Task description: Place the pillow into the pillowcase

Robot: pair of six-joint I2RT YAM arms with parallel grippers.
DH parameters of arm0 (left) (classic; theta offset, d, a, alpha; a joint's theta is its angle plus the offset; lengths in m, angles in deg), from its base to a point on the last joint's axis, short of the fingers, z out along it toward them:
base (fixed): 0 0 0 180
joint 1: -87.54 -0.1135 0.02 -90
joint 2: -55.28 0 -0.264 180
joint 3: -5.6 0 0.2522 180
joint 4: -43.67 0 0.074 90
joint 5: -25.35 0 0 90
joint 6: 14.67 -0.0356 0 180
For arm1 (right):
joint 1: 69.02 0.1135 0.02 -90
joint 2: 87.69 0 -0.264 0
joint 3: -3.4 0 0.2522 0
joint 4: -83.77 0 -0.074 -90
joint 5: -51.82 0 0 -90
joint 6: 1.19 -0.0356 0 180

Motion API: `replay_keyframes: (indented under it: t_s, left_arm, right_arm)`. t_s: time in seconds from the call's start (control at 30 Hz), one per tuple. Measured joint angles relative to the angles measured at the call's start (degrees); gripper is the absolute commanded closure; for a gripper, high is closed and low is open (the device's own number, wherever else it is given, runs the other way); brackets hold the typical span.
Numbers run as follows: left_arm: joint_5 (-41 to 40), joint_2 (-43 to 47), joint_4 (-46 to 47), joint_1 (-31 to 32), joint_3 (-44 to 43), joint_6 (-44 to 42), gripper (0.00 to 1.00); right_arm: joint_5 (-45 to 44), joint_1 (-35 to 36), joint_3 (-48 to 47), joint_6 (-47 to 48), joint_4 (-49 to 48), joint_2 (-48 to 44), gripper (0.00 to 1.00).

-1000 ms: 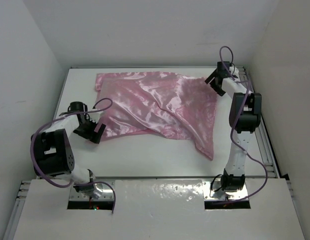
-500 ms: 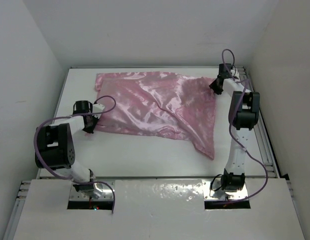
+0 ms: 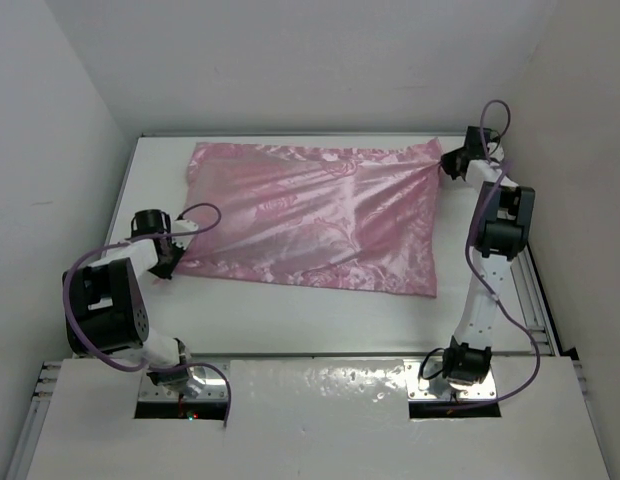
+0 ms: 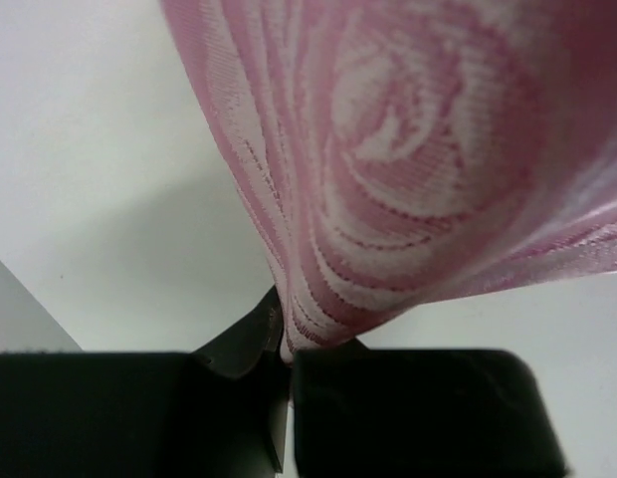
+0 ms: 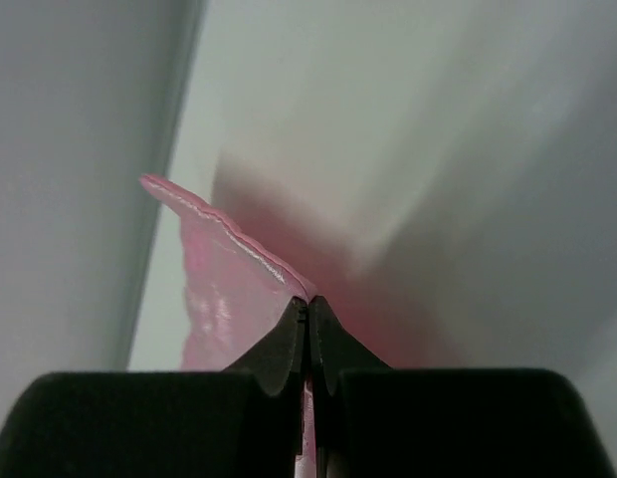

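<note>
Left gripper (image 3: pixel 171 262) is closed tight on the near-left corner of the pillowcase (image 3: pixel 310 215). In the left wrist view the black jaws are pressed together with a pinch of cloth coming out of the tips (image 4: pixel 287 344). The fabric fans out wide above and ahead of the claw: shiny pink satin with a fine ribbed weave and big swirled rose shapes in paler pink.

Right gripper (image 3: pixel 453 160) is also fully closed, holding the far-right corner. The right wrist view shows a thin stitched hem edge caught between the jaw tips (image 5: pixel 308 314), running off up and to the left of them.

The pillowcase is pulled out between the two claws, corner to corner, as a roughly flat rectangle on the white table (image 3: pixel 290 310). Creases radiate from the right claw's pinch, with some soft wrinkles mid-sheet. Its far-left and near-right corners lie loose. The right claw is close beside the plain white wall (image 3: pixel 575 170).
</note>
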Motion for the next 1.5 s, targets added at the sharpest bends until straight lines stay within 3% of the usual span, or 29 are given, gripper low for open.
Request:
replay_keyframes:
  t_s: [0.13,0.17,0.2,0.23,0.27,0.33,0.37,0.4,0.43,0.53,0.73,1.0,1.13,1.2,1.23,1.3,1.43,1.5]
  left_arm:
    - [0.35,0.00,-1.44,0.33,0.00,-0.76,1.00]
    - [0.35,0.00,-1.84,0.37,0.02,-0.83,1.00]
    - [0.35,0.00,-2.16,0.39,0.02,-0.87,1.00]
    - [0.35,0.00,-2.45,0.39,0.02,-0.87,1.00]
    - [0.35,0.00,-2.73,0.39,0.02,-0.92,0.92]
    - [0.42,0.00,-3.52,0.39,0.02,-1.27,0.69]
    - [0.28,0.00,-4.24,0.39,-0.11,-1.40,0.50]
    - [0.37,0.15,-4.79,0.39,-0.31,-1.92,0.43]
    - [0.42,0.44,-5.95,0.39,-1.03,-1.70,0.36]
    - [2.49,0.74,-9.62,0.37,-2.67,-1.92,0.01]
    - [7.98,3.54,-20.17,0.37,-7.28,-3.19,0.00]
    - [16.24,9.92,-31.12,-0.70,-17.68,-5.73,0.00]
    - [18.58,11.32,-27.98,-1.18,-20.22,-2.16,0.04]
    - [18.29,11.19,-25.31,-1.22,-19.63,0.52,0.14]
    - [17.88,11.04,-23.91,-1.27,-19.06,1.79,0.30]
    - [17.05,10.40,-21.16,-1.68,-17.73,4.74,0.39]
    - [15.52,7.41,-15.47,-3.10,-14.62,9.03,0.39]
    - [14.60,5.07,-13.03,-3.32,-12.61,10.32,0.35]
  right_arm:
    - [0.76,-0.04,-2.69,-1.07,-2.10,0.98,1.00]
    - [0.79,0.17,-2.69,-1.31,-2.51,1.01,0.94]
    - [0.83,0.33,-2.73,-1.57,-2.89,1.22,0.83]
    - [0.98,0.39,-2.93,-1.81,-3.10,1.64,0.56]
    - [1.16,0.42,-3.23,-2.08,-3.23,2.14,0.42]
    - [1.62,0.35,-3.89,-1.73,-3.30,3.39,0.26]
    - [2.03,0.26,-4.24,-1.60,-3.28,3.93,0.13]
    - [2.51,0.24,-5.16,-1.09,-3.41,4.13,0.01]
    - [2.58,0.24,-6.45,-0.09,-2.82,4.20,0.01]
    - [2.62,0.24,-8.59,3.80,-0.66,4.15,0.01]
    - [-0.31,0.26,-2.95,13.07,4.33,-0.07,0.01]
    - [-4.59,1.38,19.80,22.77,7.52,-17.88,0.01]
    - [-4.04,1.60,33.20,25.31,7.63,-27.89,0.02]
    - [-3.48,1.79,40.35,26.27,7.43,-33.24,0.03]
    - [-3.10,1.86,43.54,26.69,7.34,-35.74,0.04]
    - [-2.43,1.95,50.07,27.17,7.37,-40.76,0.07]
    - [-0.48,1.57,64.35,26.99,6.73,-50.84,0.19]
    - [0.46,1.36,69.57,26.95,6.58,-56.24,0.34]
